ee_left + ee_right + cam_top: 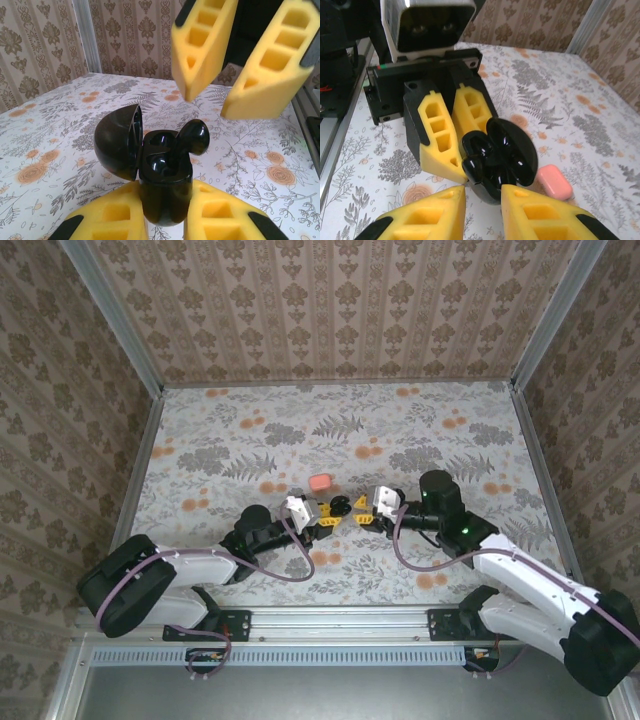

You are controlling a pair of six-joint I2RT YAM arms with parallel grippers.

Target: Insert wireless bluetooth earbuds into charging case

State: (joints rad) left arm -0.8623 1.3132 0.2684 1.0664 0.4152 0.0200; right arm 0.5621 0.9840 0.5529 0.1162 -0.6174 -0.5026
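Left end effector (pixel 167 212): closed on the lower body of the black charging case (pixel 162 190), with a yellow foam pad pressed to each side. The case stands upright. Its lid (pixel 117 142) is swung open at 9 o'clock of the base in my left wrist view.

One black earbud (pixel 193 137) stands in the well on the case's 3 o'clock side. Its rounded head is above the rim and tips toward 1 o'clock.

Right end effector (pixel 206 102): hangs at 12 o'clock above that earbud. Its fingers (pixel 205 45) are parted with nothing between them, and the tips look just clear of the earbud.

Top view: the black case is near the middle of the floral desk (pixel 250 440). My left end effector reaches it from 9 o'clock and my right from about 3 o'clock.

A closed pink case (pixel 320 482) lies flat on the desk at 11 o'clock of the black one, near it but apart.
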